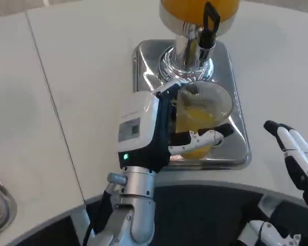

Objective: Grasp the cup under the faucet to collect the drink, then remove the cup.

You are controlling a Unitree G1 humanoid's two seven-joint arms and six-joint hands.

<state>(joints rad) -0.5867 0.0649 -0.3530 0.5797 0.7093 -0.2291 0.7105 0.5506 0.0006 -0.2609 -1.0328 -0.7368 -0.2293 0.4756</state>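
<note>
1. I had the left hand [159, 128] wrapped around the cup [203, 115], its fingers [205, 137] closed across the near side of the wall. The grasp looked firm.
2. The cup sat on the steel drip tray [236, 102], near the counter's [72, 102] front edge, directly beneath the faucet [209, 25] of the dispenser [195, 10]. The cup was clear plastic with orange drink already in its lower part; I could not tell the exact level.
3. The right hand [297, 159] hovered off the tray's right edge, fingers spread and holding nothing.
4. I could not tell whether liquid was running from the faucet at that moment.
5. I judged the collecting step to be in hand, with the cup grasped and partly filled, and the removal not yet done.
6. The next move called for drawing the cup out from under the faucet toward me, kept upright and level so nothing slopped over the rim, and clear of the dispenser's chrome stem [187, 51].
</note>
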